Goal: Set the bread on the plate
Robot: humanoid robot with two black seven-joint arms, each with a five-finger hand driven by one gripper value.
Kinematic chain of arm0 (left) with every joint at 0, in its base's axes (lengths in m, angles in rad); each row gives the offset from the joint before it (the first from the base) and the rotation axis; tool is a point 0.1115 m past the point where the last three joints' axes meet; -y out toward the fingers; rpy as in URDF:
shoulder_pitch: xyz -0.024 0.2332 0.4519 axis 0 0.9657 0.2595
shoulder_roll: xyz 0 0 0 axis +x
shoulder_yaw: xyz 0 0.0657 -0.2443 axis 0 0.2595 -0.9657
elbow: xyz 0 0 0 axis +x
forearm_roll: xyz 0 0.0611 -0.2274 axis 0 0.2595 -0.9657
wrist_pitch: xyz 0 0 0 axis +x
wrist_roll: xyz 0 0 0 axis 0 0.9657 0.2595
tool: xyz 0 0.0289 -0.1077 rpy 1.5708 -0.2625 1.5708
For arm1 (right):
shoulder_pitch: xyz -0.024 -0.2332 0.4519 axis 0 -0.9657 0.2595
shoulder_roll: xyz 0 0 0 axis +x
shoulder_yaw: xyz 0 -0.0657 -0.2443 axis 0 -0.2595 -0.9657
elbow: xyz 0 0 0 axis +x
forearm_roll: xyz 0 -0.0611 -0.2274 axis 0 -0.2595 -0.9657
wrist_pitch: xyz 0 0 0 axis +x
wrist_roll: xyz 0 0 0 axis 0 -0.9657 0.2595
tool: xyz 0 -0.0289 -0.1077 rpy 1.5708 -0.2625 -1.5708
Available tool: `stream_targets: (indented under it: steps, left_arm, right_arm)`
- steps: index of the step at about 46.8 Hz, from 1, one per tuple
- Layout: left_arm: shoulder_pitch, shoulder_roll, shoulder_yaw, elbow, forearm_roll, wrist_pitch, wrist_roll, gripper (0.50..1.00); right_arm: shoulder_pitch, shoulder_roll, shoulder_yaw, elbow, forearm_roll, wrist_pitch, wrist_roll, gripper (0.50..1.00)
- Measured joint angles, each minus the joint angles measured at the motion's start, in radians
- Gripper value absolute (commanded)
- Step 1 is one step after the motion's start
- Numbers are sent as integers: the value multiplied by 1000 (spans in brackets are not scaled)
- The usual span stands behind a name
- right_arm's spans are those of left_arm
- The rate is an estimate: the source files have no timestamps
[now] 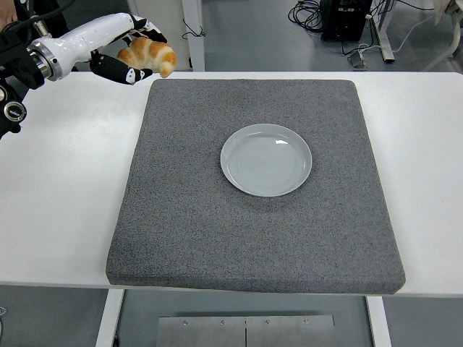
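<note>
A golden croissant-shaped bread [150,55] is held high in the air at the upper left, above the far left corner of the grey mat [188,224]. My left hand [134,52] is shut on it, black fingers curled around its left side. The empty pale grey plate [266,160] lies on the mat a little right of centre, well to the right of the hand and nearer to me. The right arm does not show.
The white table [65,181] stretches out on both sides of the mat. Behind it are white furniture legs [192,32] and cables with a black box [346,18] on the floor. A person's dark clothing [22,7] shows at the top left corner.
</note>
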Motion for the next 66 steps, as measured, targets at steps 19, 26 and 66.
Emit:
stream_targets:
  steps: [19, 26, 66]
  left_arm:
    - [-113, -67, 19, 0, 9, -1, 12, 593]
    - [-118, -125, 28, 0, 9, -1, 14, 593]
    - [-89, -366, 102, 14, 83, 15, 29, 595]
  right_arm:
    - [1, 0, 0, 0, 0, 0, 0, 1000]
    - [0, 0, 0, 0, 0, -1, 0, 1000]
    - [1, 0, 0, 0, 0, -1, 0, 1000]
